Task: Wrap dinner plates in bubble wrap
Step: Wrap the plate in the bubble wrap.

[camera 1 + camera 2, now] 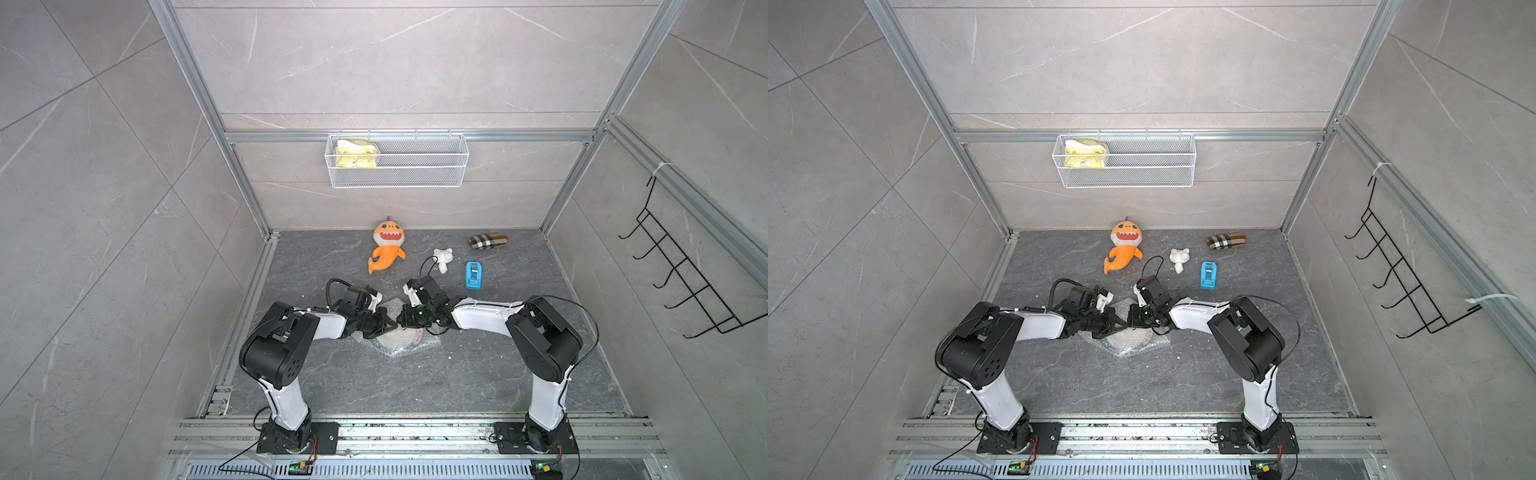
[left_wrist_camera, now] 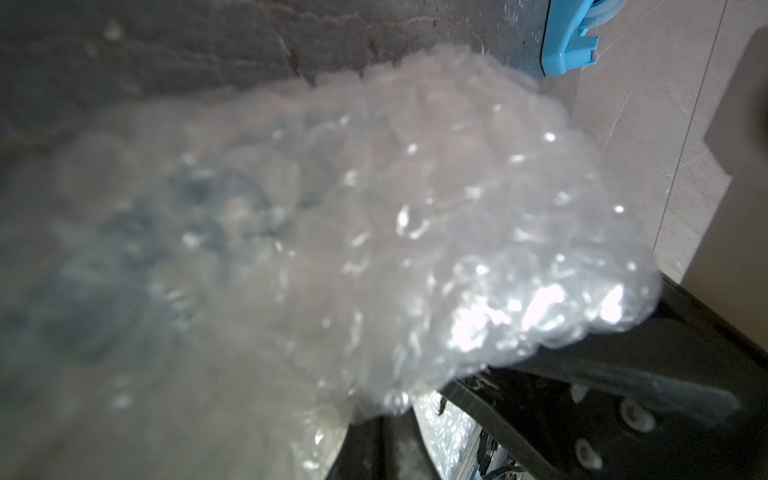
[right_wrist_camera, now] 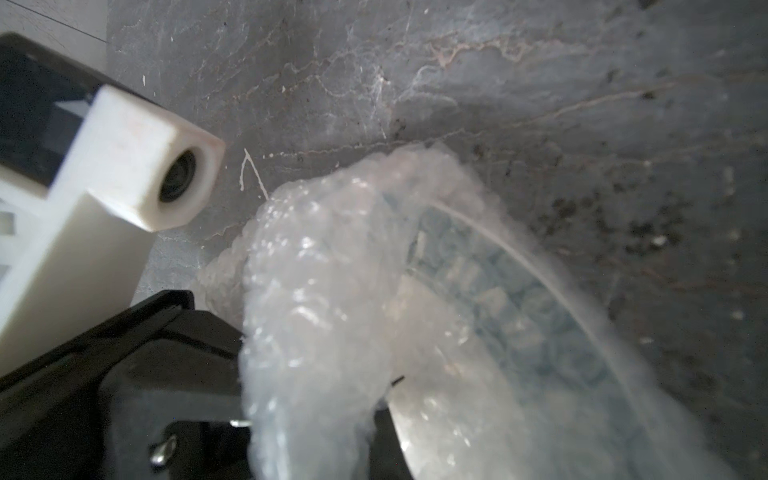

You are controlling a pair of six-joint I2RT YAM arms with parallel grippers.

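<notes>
Plate [image 3: 519, 316] lay flat about mid-way across the dark stone surface [image 1: 457, 374], a bit toward the front edge. It was under the bubble wrap [image 1: 390, 347], and we saw its blue-green rim through the plastic in the right wrist view. We judged the plate rigid, breakable and likely slick at the rim, so best left lying. The wrap looked light, floppy and shiny, and would probably spring back once let go. We'd pinch it at a free edge or corner and fold that over the plate. Right gripper [image 1: 404, 319] was clenched, with a raised fold of wrap running into its jaws. Left gripper [image 1: 385, 323] sat nearly tip to tip with it. Wrap was bunched over its fingers [image 2: 582, 399], so we couldn't tell whether those jaws pinched the sheet or only touched it.
</notes>
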